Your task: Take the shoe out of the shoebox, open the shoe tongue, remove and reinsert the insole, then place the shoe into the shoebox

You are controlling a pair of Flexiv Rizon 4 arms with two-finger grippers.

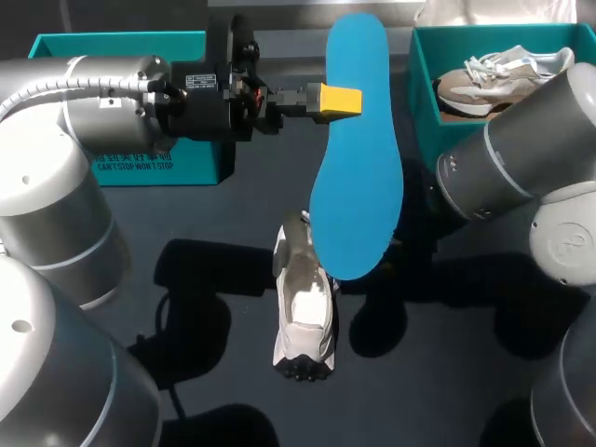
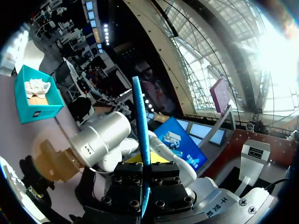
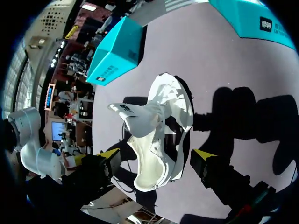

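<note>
My left gripper (image 1: 337, 100) is clamped on the blue insole (image 1: 358, 158), holding it up at the head view's top centre. My right gripper (image 3: 156, 156) hangs wide open with nothing in it, over the white shoe (image 1: 303, 312), which lies on the table (image 1: 447, 372) at lower centre.

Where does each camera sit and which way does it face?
Head view: above and behind, looking down on the table; both arms show, left claw gripping the blue insole.
Left wrist view: on that wrist, looking along its claw, insole edge-on in its grip.
Right wrist view: looks down past the open right claw onto the white shoe.
Head and right wrist views share the shoe.
</note>
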